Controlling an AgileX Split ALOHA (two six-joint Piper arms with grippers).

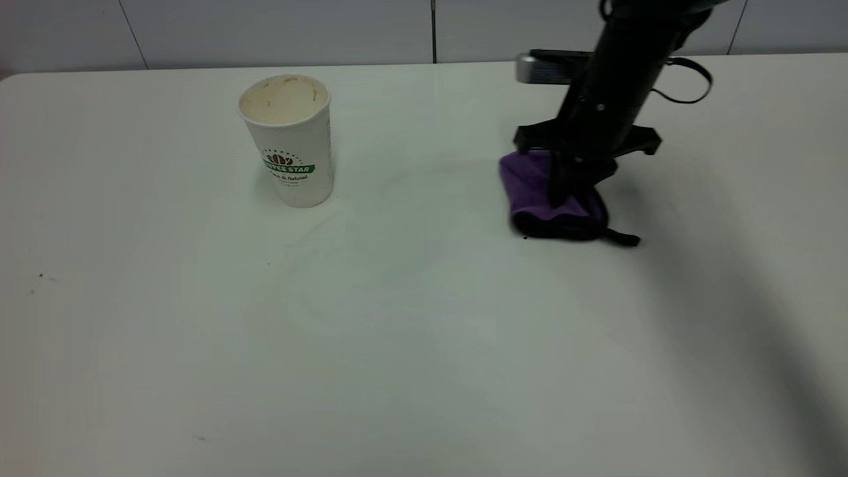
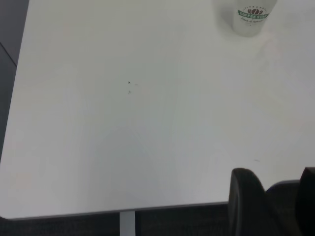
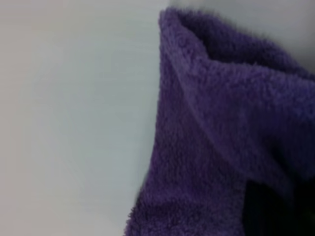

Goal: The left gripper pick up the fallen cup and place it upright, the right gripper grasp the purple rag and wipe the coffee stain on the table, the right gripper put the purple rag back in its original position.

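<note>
Tabletop (image 1: 411,344) fills most of what we see from outside, white and bare in the near half apart from a few tiny dark specks (image 1: 41,275) toward nine o'clock. We can make out no brown blot on it anywhere.

Farther back, at about two o'clock from the middle of the table, lies the purple rag (image 1: 544,195), crumpled, with its black edging and loop tail (image 1: 621,238) trailing toward four o'clock. The right claw (image 1: 568,189) comes down on it from above, the thick black arm leaning back toward one o'clock. The rag sits directly under the claw's tips and spreads out from them toward nine o'clock. In the right wrist view purple pile (image 3: 221,147) fills most of the frame right against the camera, and the claw is pinching the cloth.

At about eleven o'clock stands the cup (image 1: 289,139), upright, mouth up, green band facing us, well apart from the rag.

The left claw (image 2: 275,206) shows only in its own wrist view, as dark tips above the table's edge, far from the cup (image 2: 250,17); its fingers (image 2: 246,196) stand apart with nothing between them.
</note>
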